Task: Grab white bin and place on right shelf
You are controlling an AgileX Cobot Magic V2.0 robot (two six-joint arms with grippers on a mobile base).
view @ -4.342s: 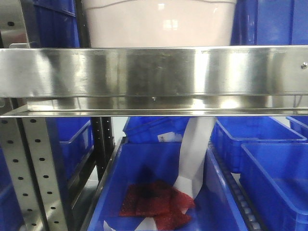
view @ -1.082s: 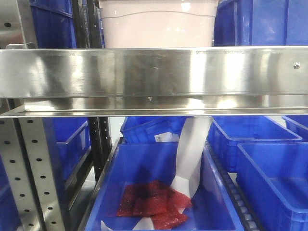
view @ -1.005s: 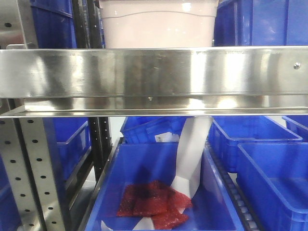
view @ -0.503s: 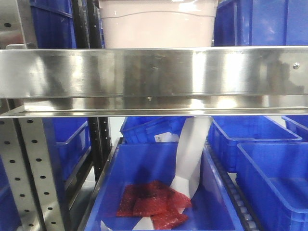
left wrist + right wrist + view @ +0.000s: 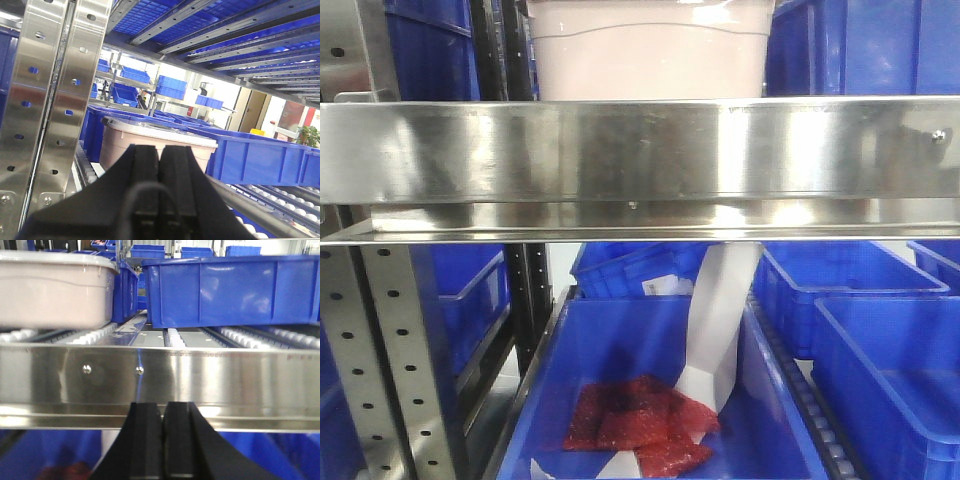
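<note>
The white bin [image 5: 648, 60] sits on the right shelf behind its shiny steel front rail [image 5: 640, 150], between blue crates. In the left wrist view the bin [image 5: 150, 140] stands ahead on the white rollers, and my left gripper [image 5: 159, 148] is shut and empty, short of it. In the right wrist view the bin [image 5: 52, 290] is at upper left on the rollers, apart from my right gripper [image 5: 162, 405]. That gripper is shut with nothing in it, just below and in front of the rail [image 5: 160, 375].
Blue crates [image 5: 865, 45] flank the bin on the shelf; a large one [image 5: 230, 287] sits to its right. Perforated steel uprights [image 5: 50, 110] stand at left. Below, a blue crate [image 5: 660, 390] holds red mesh pieces and white paper strips.
Between 4.3 s and about 1 s ago the bin drew back deeper on the shelf, looking smaller. Over the last second nothing visibly moved.
</note>
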